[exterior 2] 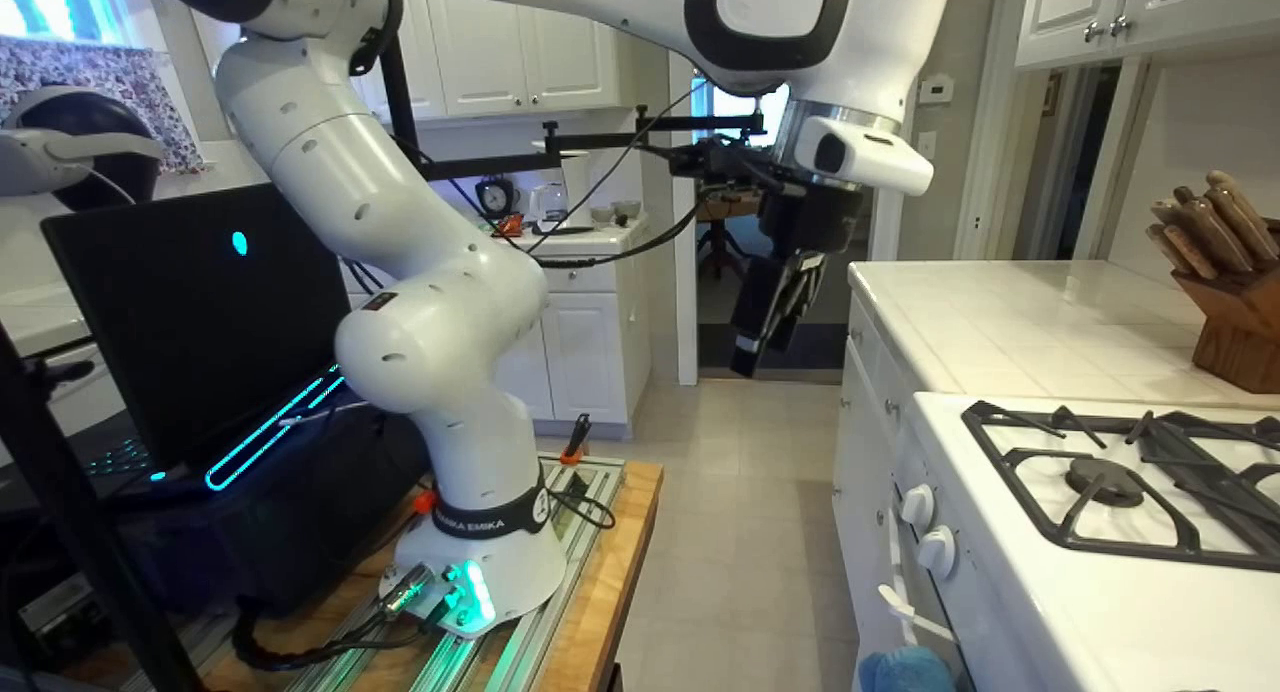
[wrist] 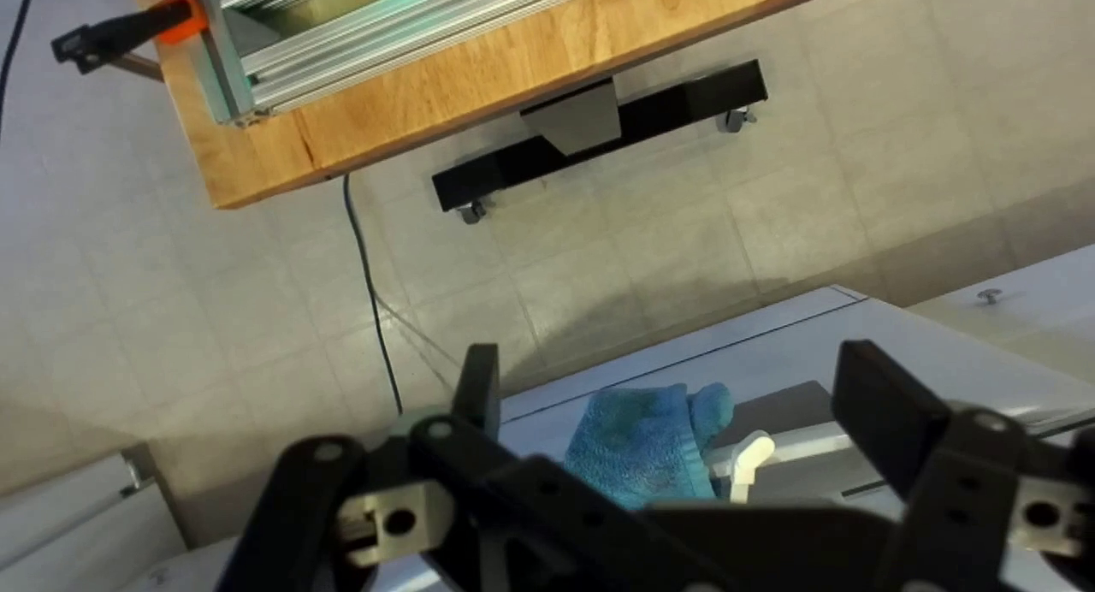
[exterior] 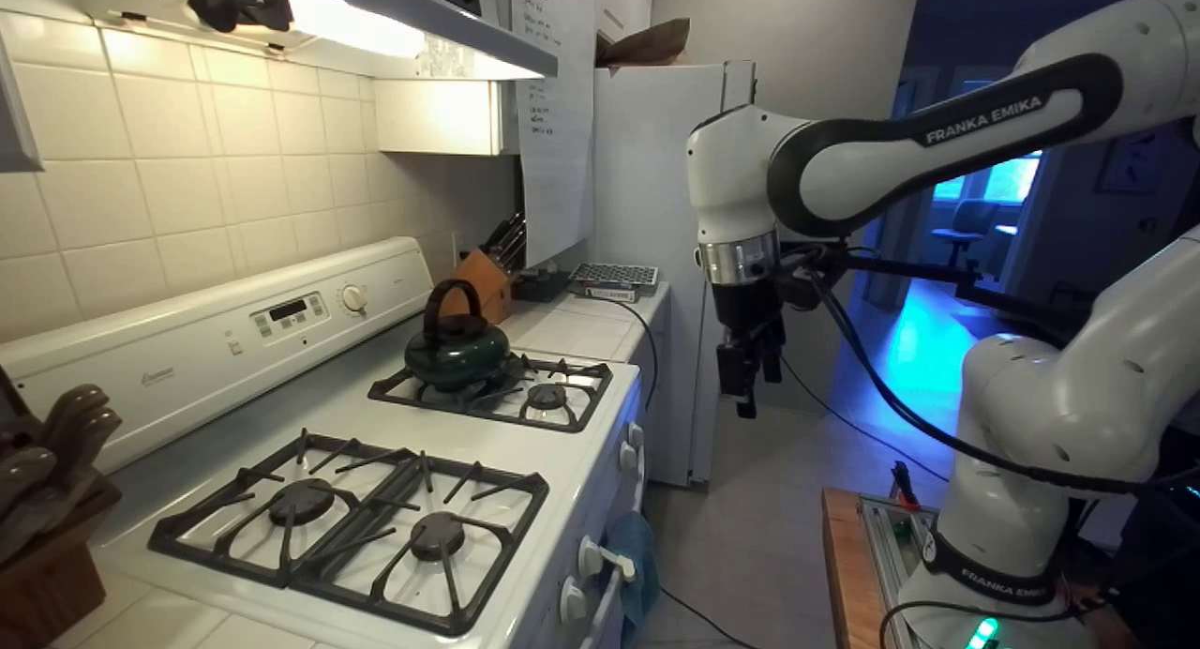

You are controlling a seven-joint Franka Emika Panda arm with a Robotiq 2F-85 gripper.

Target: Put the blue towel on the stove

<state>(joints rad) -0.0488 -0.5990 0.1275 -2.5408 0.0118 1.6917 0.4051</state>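
The blue towel hangs over the handle on the stove's front. In an exterior view only its top shows at the bottom edge. In the wrist view the towel appears between the fingers but well beyond them, its lower part hidden by the gripper body. The white stove has black grates over its burners; part of it shows in an exterior view. My gripper is open and empty, in the air over the floor in front of the stove. It also shows open in the wrist view.
A dark green kettle stands on a far burner. A white latch sits on the oven handle beside the towel. A range hood overhangs the stove. A knife block stands on the counter. The robot's wooden table faces the stove.
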